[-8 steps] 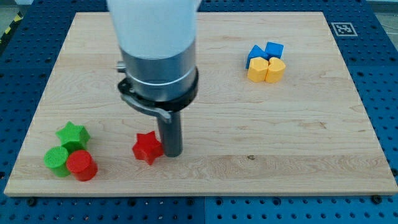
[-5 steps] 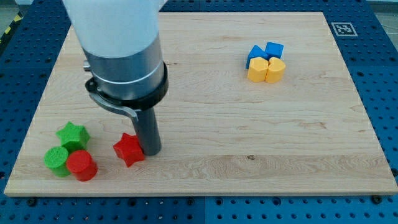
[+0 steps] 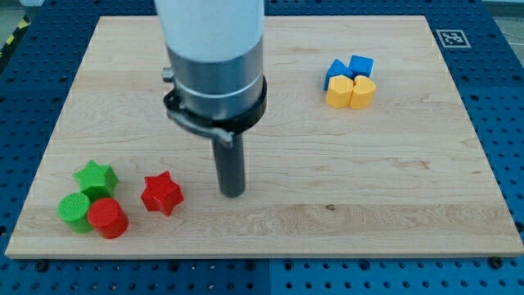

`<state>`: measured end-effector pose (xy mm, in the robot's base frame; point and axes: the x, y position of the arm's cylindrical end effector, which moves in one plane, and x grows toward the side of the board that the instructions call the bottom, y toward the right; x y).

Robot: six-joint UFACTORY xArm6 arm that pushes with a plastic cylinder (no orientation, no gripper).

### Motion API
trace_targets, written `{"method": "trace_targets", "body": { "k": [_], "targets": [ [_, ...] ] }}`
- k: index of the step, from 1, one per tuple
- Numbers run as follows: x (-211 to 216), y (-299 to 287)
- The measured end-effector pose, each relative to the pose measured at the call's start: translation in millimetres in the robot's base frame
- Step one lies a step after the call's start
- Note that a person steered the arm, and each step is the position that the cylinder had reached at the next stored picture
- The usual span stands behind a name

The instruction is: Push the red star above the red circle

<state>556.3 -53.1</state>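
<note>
My tip (image 3: 232, 193), a bare rod holding nothing, now stands back right of the red star (image 3: 161, 193), which sits nearer the red circle (image 3: 107, 218) than before, seemingly right of it, not yet above.

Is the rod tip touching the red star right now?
No, my tip stands apart from the red star, to the view's right of it.

A robotics lab bench is indicated: a wooden board (image 3: 270, 221) is laid on a blue perforated table (image 3: 508, 123), with a printed marker tag (image 3: 449, 38).
</note>
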Motion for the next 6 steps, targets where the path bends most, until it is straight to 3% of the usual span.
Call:
{"method": "trace_targets", "body": {
  "k": [2,6],
  "targets": [
    [0.2,-51.7],
    [-10.0,-76.6]
  ]
}}
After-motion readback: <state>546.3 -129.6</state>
